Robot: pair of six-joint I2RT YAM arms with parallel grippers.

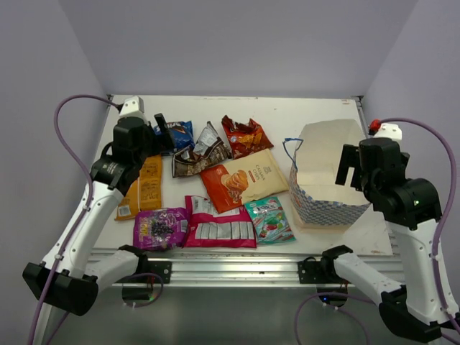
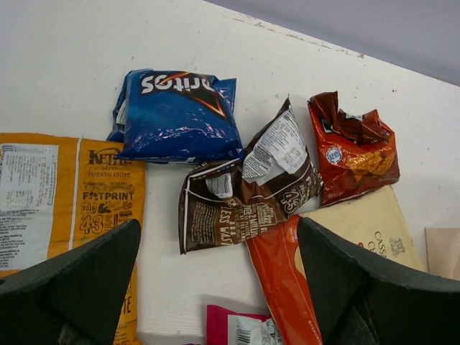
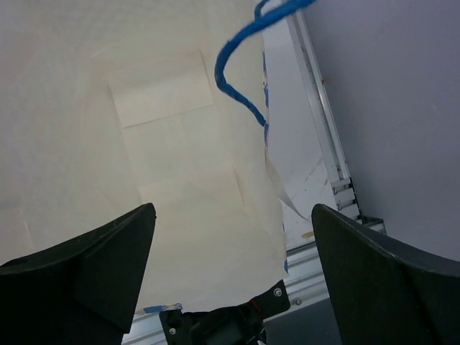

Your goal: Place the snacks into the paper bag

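- Looking down from the top external view, eight snacks lie flat on the white table (image 1: pixel 323 108), all to the left of the paper bag (image 1: pixel 323 208); the bag stands at the right, mouth open upward, its white inside facing the camera.
- Far row: blue Doritos packet (image 1: pixel 180 133), brown packet (image 1: pixel 198 159), red packet (image 1: pixel 244 135); middle: orange Kettle packet (image 1: pixel 144 187) and orange-and-cream packet (image 1: pixel 244 180), whose cream corner lies near the bag; near edge: purple packet (image 1: pixel 159 228), pink packet (image 1: pixel 219 231), teal packet (image 1: pixel 268 219).
- The left gripper (image 1: pixel 165 133) hovers over the Doritos packet, jaws apart, gripping nothing; the right gripper (image 1: pixel 350 171) sits at the bag's right rim, jaws also apart.
- From the left wrist view, both dark fingers (image 2: pixel 79 287) are spread wide at the bottom corners; between them show bare table, the brown packet and the orange end of the orange-and-cream packet, which touch; the Doritos packet lies beyond, touching the Kettle packet's top edge; the red packet is just beside the brown one.
- From the right wrist view, the fingers stand far apart with the bag's white inside filling the space between them; a blue string handle (image 3: pixel 237 79) loops at the top; a metal rail (image 3: pixel 323 144) runs to the bag's right.
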